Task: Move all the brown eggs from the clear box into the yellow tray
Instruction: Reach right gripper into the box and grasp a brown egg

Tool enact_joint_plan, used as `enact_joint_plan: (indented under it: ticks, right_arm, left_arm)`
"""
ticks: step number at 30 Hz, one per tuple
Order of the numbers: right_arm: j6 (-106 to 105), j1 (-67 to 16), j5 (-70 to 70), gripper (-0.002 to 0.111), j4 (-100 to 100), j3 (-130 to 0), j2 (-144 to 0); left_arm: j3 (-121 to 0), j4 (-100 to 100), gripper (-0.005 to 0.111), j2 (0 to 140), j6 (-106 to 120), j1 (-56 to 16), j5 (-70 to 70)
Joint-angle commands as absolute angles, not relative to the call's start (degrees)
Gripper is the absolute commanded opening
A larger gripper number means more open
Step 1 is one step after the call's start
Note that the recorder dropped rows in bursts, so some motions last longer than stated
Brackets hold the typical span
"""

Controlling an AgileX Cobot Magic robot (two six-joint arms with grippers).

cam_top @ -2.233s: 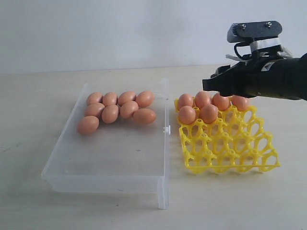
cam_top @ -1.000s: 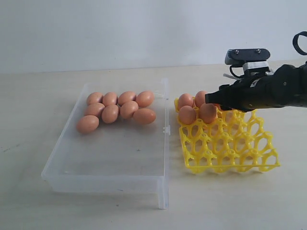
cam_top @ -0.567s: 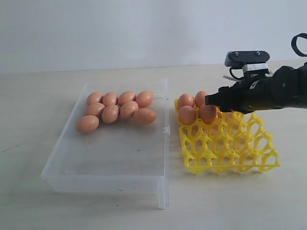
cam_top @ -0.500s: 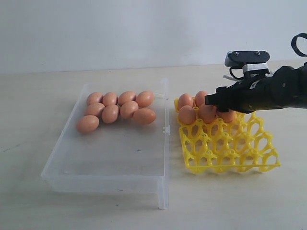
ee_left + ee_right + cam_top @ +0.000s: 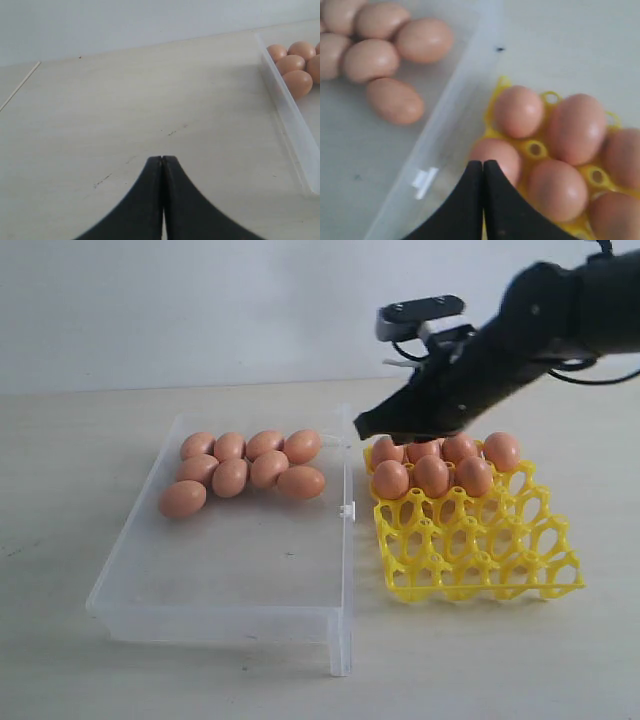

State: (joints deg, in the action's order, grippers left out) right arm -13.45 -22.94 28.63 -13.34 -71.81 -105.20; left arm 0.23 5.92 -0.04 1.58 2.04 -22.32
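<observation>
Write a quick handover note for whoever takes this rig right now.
Left pincer: shut, empty, over the pale table beside the large clear plastic box.
Right pincer: shut, empty, above the box-side edge of the bright yellow plastic lattice tray.
Done: seven smooth orange-brown oval eggs sit in tray cups.
Left: nine eggs in the box, at its far end.

We lose the right arm (image 5: 520,335) past the frame edge at two o'clock; the right gripper (image 5: 365,428) covers the tops of back-row brown eggs (image 5: 388,454).
</observation>
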Motion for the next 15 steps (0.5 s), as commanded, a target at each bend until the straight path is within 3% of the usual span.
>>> enact_joint_plan:
  ticks: [1, 6, 15]
  right_arm:
    - [-18.18, -28.58, 42.61, 0.001, -12.65, -84.62, -109.21]
    - [-19.55, -33.88, 48.02, 0.012, -9.14, -95.56, -115.86]
    - [-19.91, -37.95, 47.37, 0.054, 2.25, -106.03, -127.19]
  left_arm:
    - [0.00, 5.78, 0.000, 0.00, 1.31, 1.70, -21.79]
    - [0.00, 5.78, 0.000, 0.00, 1.31, 1.70, -21.79]
    - [0.00, 5.78, 0.000, 0.00, 1.31, 1.70, -21.79]
